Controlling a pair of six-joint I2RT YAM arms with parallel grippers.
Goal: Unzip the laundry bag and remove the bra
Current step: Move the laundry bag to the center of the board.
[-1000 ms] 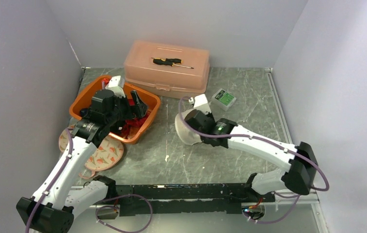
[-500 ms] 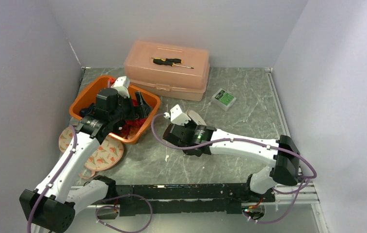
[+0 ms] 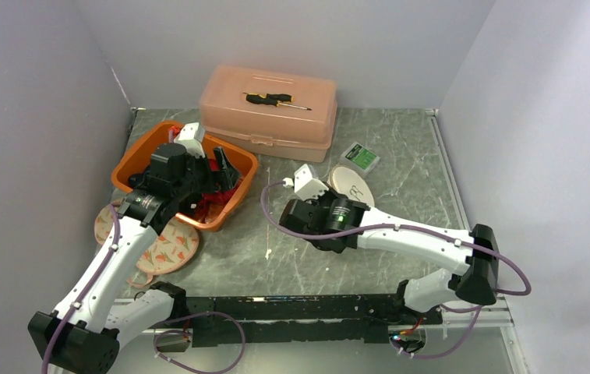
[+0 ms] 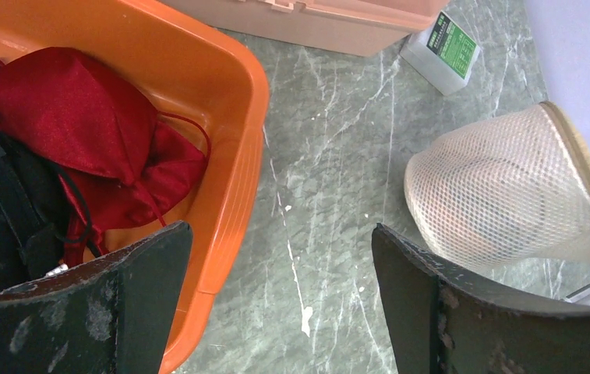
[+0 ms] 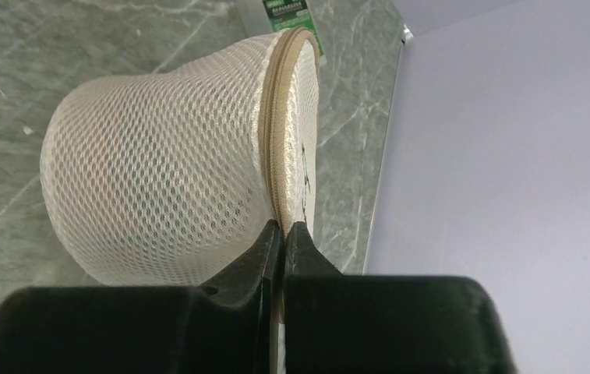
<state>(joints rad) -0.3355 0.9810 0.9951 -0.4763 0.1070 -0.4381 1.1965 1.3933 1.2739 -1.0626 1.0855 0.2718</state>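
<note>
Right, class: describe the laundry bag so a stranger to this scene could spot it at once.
Start at the big peach box at the back, then come forward and right to the small green-labelled box. Beside it is the laundry bag, pinched at its tan zip rim by the right gripper. It is the only cream mesh dome.

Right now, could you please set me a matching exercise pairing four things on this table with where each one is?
Things:
1 screwdriver
2 red garment
3 mesh laundry bag
4 green-labelled box

Places:
A in the orange tub
B pinched at its zipper rim by the right hand
C on the table, beside the pink case
D on the pink case's lid

Pairs: 1-D, 2-A, 3-B, 4-C
</note>
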